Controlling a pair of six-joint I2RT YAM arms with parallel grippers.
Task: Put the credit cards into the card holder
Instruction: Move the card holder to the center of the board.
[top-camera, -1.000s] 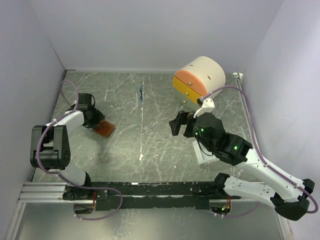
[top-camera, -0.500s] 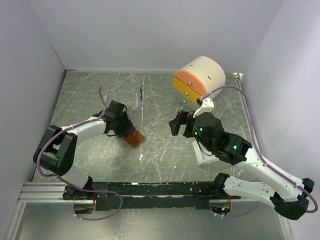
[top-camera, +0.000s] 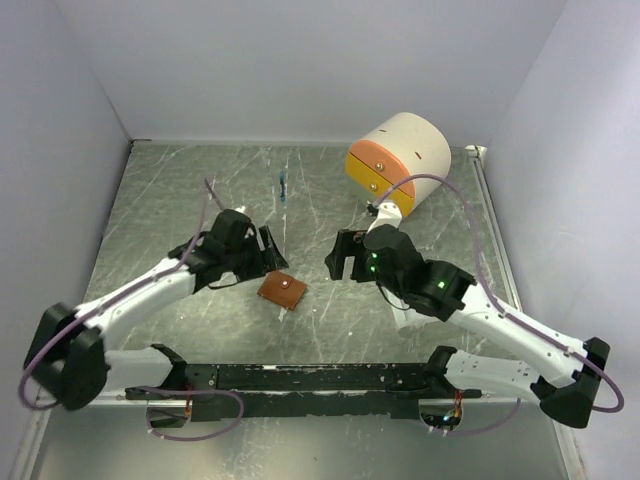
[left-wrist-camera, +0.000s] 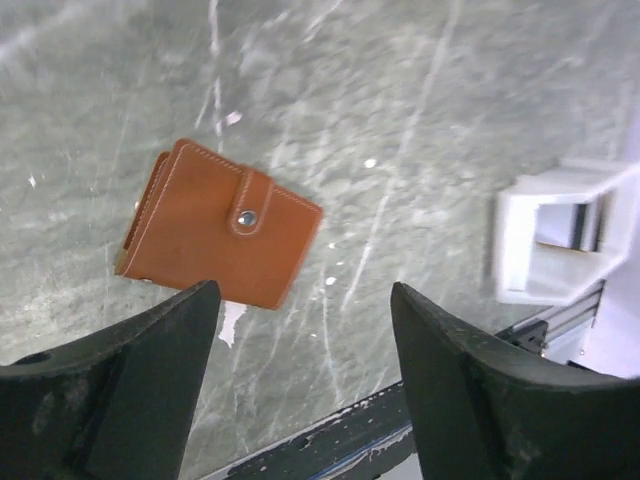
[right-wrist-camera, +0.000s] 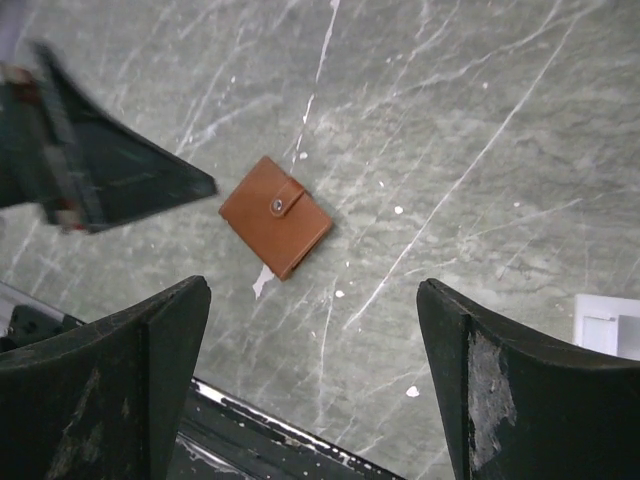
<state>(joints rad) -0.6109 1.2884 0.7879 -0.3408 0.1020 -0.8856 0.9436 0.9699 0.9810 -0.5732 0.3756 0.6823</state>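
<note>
Centrally, card holder (top-camera: 283, 289) shut, flat on tbl (top-camera: 160, 200)

A grey-green marble-patterned tabletop (top-camera: 170, 190), streaked with white veins, filled the enclosure; plain pale panels closed it on three sides: a back wall (top-camera: 300, 70), a left wall (top-camera: 50, 150) and a right wall (top-camera: 575, 150), all faintly lilac; a black rail (top-camera: 320, 378) ran along the near edge; the light was soft and even, casting only weak shadows.
</note>
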